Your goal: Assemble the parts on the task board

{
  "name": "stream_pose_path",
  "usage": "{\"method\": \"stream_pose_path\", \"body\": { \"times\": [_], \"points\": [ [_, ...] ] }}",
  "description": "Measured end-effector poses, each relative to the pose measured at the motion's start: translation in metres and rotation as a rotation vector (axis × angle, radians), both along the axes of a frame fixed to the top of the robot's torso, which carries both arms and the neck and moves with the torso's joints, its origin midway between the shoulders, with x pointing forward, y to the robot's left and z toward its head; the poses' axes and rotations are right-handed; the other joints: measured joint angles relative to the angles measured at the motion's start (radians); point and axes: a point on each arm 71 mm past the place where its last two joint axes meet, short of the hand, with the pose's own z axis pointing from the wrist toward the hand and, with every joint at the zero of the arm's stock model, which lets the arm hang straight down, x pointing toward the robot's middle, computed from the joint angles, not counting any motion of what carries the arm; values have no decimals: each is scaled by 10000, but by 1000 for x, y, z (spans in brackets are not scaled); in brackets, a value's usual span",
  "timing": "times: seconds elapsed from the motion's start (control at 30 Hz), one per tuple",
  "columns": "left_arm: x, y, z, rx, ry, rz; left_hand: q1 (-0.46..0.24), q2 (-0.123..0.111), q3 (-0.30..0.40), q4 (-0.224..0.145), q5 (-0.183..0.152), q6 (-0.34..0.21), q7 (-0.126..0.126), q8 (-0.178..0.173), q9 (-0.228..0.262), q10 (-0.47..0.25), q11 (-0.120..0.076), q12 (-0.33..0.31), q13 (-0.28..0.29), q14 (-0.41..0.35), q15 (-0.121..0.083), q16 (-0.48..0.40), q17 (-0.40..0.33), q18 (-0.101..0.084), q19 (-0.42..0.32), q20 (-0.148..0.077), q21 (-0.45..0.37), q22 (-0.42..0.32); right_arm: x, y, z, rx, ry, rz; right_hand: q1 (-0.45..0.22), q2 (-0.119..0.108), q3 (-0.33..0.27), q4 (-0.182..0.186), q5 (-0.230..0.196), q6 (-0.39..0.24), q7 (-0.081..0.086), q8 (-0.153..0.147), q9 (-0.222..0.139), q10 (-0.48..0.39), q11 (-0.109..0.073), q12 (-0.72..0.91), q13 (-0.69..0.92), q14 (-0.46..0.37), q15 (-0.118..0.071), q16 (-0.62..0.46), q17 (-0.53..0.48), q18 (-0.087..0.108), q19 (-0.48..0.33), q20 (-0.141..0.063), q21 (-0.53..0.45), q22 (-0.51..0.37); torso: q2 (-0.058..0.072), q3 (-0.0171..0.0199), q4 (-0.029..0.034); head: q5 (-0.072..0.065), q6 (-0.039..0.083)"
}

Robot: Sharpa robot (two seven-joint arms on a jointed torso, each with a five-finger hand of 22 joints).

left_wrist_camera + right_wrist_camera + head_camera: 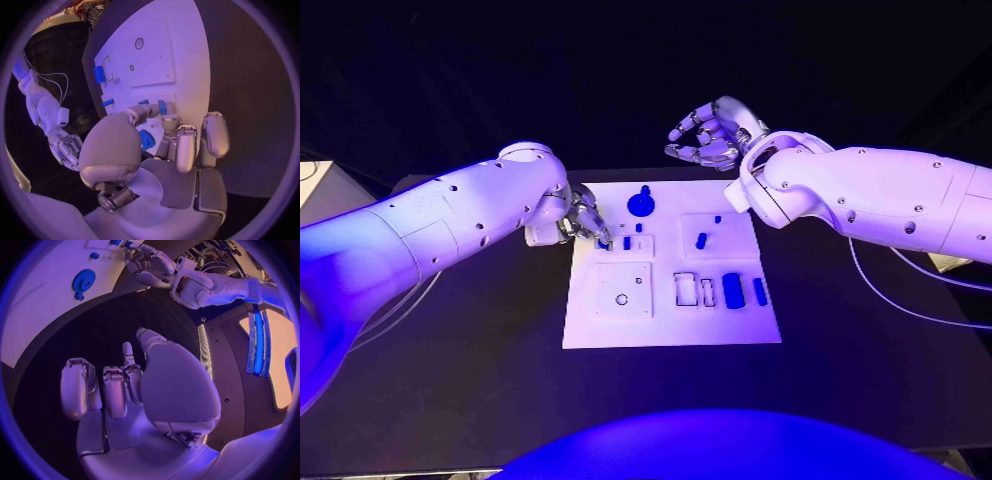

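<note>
The white task board [668,325] lies in the middle of the black table. My left hand [581,222] reaches over its far left part, and thumb and a finger pinch a small blue peg [162,107] a little above the board's surface. Just beyond that hand a round blue part [642,204] stands on the board [181,60]. My right hand [711,135] hangs raised beyond the board's far edge, fingers curled in with nothing in them. From the right wrist I see the board [44,310], the round part [83,280] and my left hand [150,265].
Two small blue pegs [702,240] [718,218] stand in the far right block. Two oblong blue pieces [733,290] [760,291] lie near the right edge beside outlined slots [687,289]. A square plate with a hole [622,292] sits at the near left. Cables [906,295] trail on the right.
</note>
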Motion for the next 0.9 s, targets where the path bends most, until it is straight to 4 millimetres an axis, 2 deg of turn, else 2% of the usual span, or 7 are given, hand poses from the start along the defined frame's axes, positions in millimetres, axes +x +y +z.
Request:
{"method": "stream_pose_path", "body": {
  "times": [0.33, 0.9],
  "points": [
    [-2, 1, 0, -267, -403, 356, 2, 0, 0, 0, 15, 0, 0, 63, 36, 1, 3, 0, -17, 0, 1, 0, 0, 1, 65, -7, 36, 47, 0, -1, -1, -4, 16, -11, 0, 0, -1, 0, 0, 0, 0, 0, -1, 0, 0, 0, 0, 0, 0, 0, -1, 0, 0, 0, 0, 8, 11, -13, -3, 54, 0],
    [-4, -2, -1, -388, -535, 373, 3, -1, -1, -1, 130, -1, -1, 130, 81, 90, -52, -1, 53, 39, -36, 40, 0, 0, 101, -43, 36, 65, -1, -1, -1, -8, 40, -5, 0, 0, -1, 1, 0, 0, 0, 0, -1, 0, 0, 0, 0, 0, 0, 0, -2, -1, 0, 0, 0, 6, 24, 7, -41, 84, 0]
  ]
}}
